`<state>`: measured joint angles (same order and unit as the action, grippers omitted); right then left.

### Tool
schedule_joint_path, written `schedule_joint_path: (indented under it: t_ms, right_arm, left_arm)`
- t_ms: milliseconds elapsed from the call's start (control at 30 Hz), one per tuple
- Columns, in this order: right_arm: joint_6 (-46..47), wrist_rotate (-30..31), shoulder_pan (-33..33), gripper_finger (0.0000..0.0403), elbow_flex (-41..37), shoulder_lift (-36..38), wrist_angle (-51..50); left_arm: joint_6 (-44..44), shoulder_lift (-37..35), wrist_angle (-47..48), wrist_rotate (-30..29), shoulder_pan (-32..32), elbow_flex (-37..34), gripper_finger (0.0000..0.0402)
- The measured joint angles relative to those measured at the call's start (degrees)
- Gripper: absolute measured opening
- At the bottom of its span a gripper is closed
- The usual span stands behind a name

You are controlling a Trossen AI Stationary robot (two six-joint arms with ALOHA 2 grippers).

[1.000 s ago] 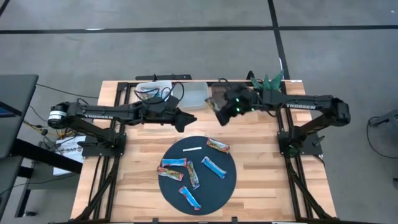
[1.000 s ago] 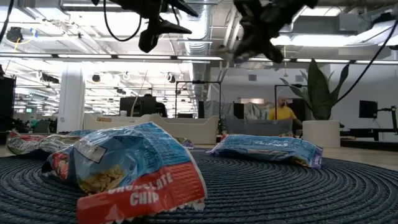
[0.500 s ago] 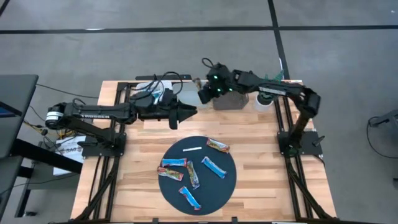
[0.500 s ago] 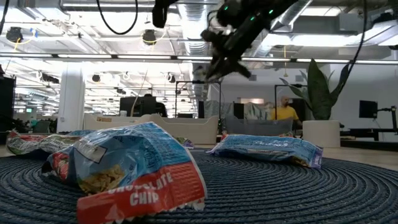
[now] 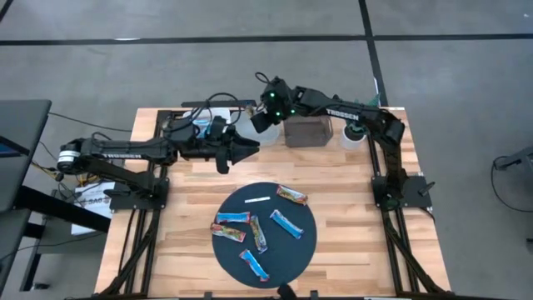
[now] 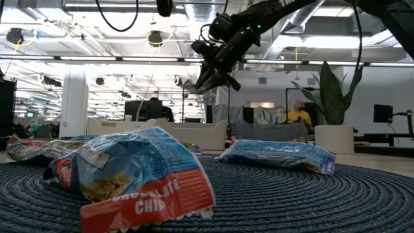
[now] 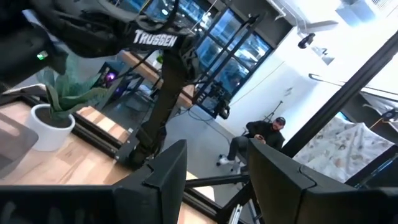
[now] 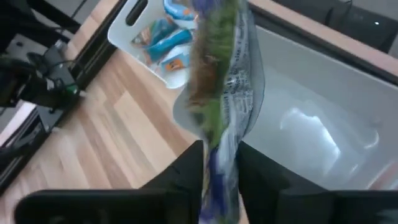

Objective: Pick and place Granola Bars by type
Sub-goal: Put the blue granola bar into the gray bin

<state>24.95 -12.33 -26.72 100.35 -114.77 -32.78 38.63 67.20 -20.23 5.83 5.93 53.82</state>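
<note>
Several foil-wrapped granola bars lie flat on a round dark mat (image 5: pixel 265 250) near the table's front: an orange-brown one (image 5: pixel 291 195), blue ones (image 5: pixel 285 222) (image 5: pixel 233 217) (image 5: pixel 254 265) and others, close up in the low view (image 6: pixel 139 175) (image 6: pixel 278 154). My right gripper (image 5: pixel 262 117) (image 8: pixel 217 165) hangs over the bins at the far edge, shut on a green-silvery bar (image 8: pixel 221 87). My left gripper (image 5: pixel 241 150) (image 7: pixel 217 171) is open and holds nothing, above the bare wood between the bins and the mat. My right gripper pinches one end of the green-silvery bar (image 8: pixel 216 146) between its two fingers. The rest of the bar sticks out past the fingertips. It is lifted clear, above the pale bin (image 8: pixel 311 118).
Along the far edge stand a white bin holding blue and orange bars (image 5: pixel 202 123) (image 8: pixel 158 37), a pale bin (image 5: pixel 254 133), a dark bin (image 5: pixel 308 131) and a white pot with a plant (image 5: pixel 354 133). A thin white strip (image 5: pixel 258 200) lies on the mat. Bare wood flanks the mat.
My right gripper has carried the bar toward the table's left along the far edge, from beside the dark bin to over the pale bin. My left gripper has risen. The bars on the mat have kept still.
</note>
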Motion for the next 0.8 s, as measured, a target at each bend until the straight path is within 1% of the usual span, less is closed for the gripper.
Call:
schedule_joint_path:
  t_ms: [200, 300, 367, 467, 533, 667, 733, 800]
  right_arm:
    - [0.0, -0.5, -1.5, 0.0158, 1.0, 0.0, -0.2]
    - [0.0, -4.6, -2.2, 0.0189, 1.1, 0.6, -0.3]
    - [0.0, -7.5, -2.0, 0.0202, 1.2, 1.6, -0.8]
    - [-1.1, -12.0, -0.2, 0.021, 1.3, 3.6, -5.1]
    - [-3.3, -13.5, 2.0, 0.0211, 1.3, 4.9, -11.1]
    - [-8.4, -12.0, 8.9, 0.0204, 1.3, 7.4, -24.5]
    - [-9.0, -9.7, 13.4, 0.0199, 1.3, 8.1, -29.1]
    - [-9.0, -7.0, 18.1, 0.0193, 1.2, 8.3, -31.6]
  left_arm:
    - [-1.0, -0.9, 0.3, 0.1, 0.0, 0.0, 0.016]
    - [-1.1, -1.1, 1.5, 0.6, 0.0, 0.0, 0.016]
    - [-1.1, -1.1, 2.4, 1.6, 0.0, 0.0, 0.016]
    - [-1.2, -1.2, 4.1, 3.9, 0.0, 0.0, 0.016]
    - [-1.2, -1.2, 5.4, 5.6, 0.0, 0.0, 0.016]
    - [-1.8, -1.4, 8.1, 8.9, 0.0, 0.0, 0.016]
    - [-2.5, -1.7, 9.2, 10.2, 0.0, 0.0, 0.016]
    - [-2.7, -1.9, 9.5, 11.5, 0.0, 0.0, 0.016]
